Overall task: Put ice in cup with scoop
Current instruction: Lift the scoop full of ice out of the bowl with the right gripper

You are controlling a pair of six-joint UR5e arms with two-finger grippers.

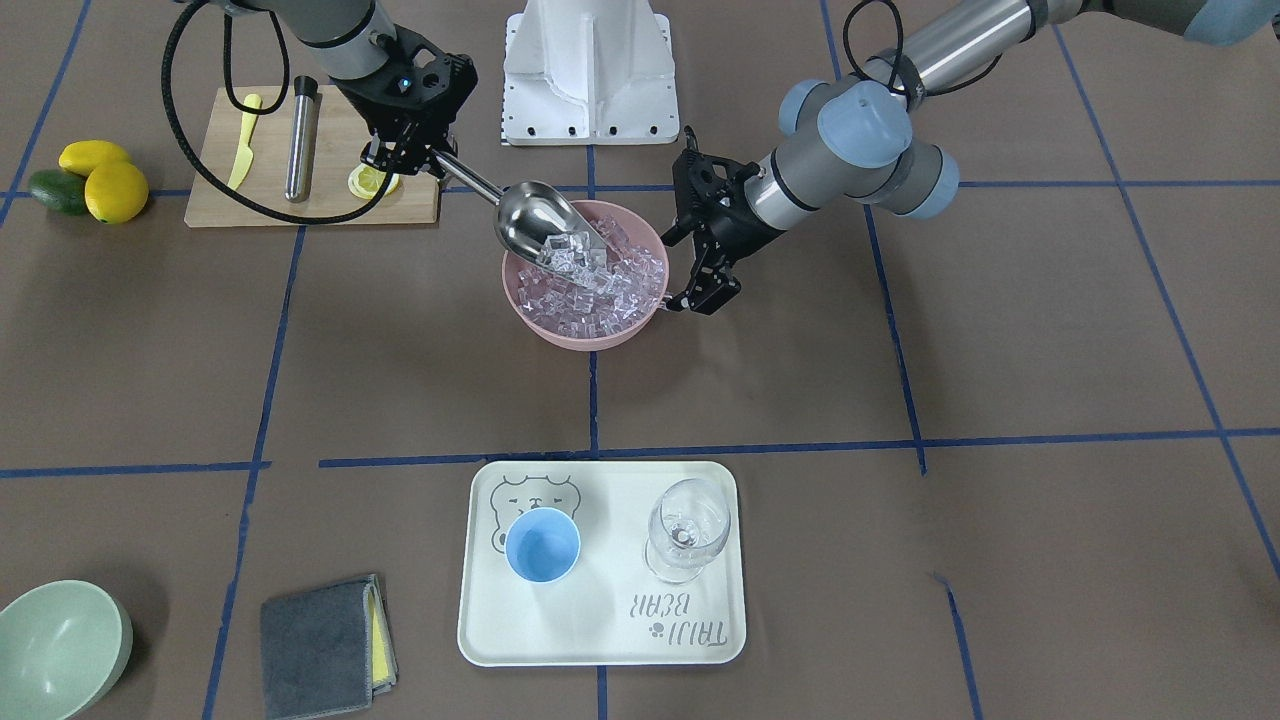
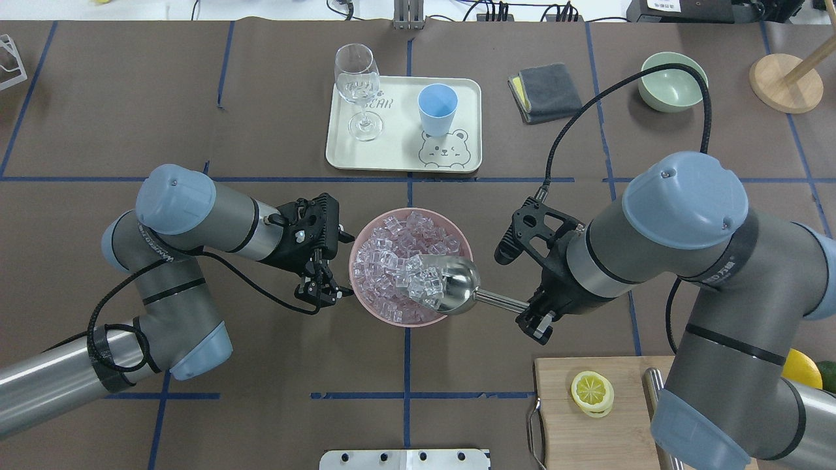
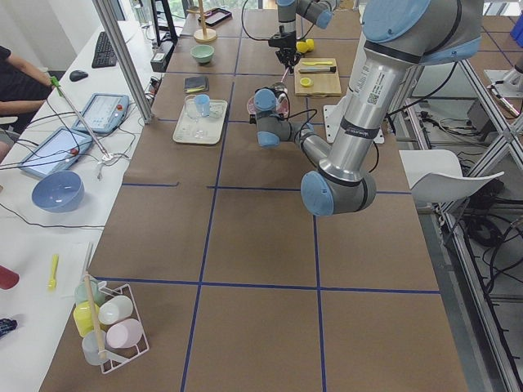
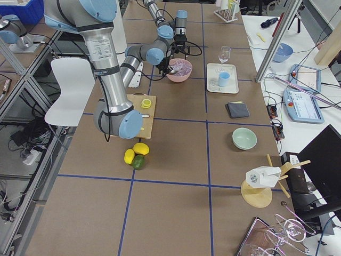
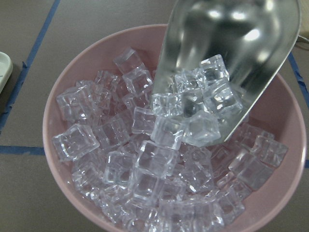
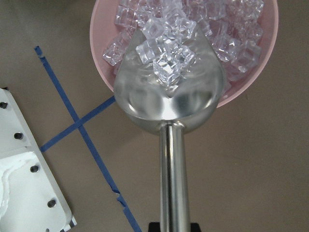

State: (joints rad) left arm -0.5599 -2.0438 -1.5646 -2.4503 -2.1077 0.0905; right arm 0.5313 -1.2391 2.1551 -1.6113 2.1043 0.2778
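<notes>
The steel scoop [image 2: 457, 287] is tilted tip-down into a pink bowl [image 2: 375, 313] full of ice [image 2: 392, 258], with several cubes in its trough [image 6: 166, 63]. My right gripper [image 2: 532, 312] is shut on the scoop's handle, just off the bowl's near-right side; it shows in the front view [image 1: 415, 160] too. My left gripper [image 2: 324, 292] is open and empty, right against the bowl's left rim. The left wrist view shows the scoop [image 5: 227, 43] over the ice [image 5: 145, 164]. The light-blue cup [image 2: 437, 108] stands empty on a white tray [image 2: 398, 153], beyond the bowl.
A clear wine glass [image 2: 358, 85] stands on the tray left of the cup. A grey cloth [image 2: 547, 91] and a green bowl [image 2: 669, 81] lie far right. A cutting board [image 2: 627, 424] with a lemon slice [image 2: 592, 391] and a steel rod [image 1: 300, 150] is near my right arm.
</notes>
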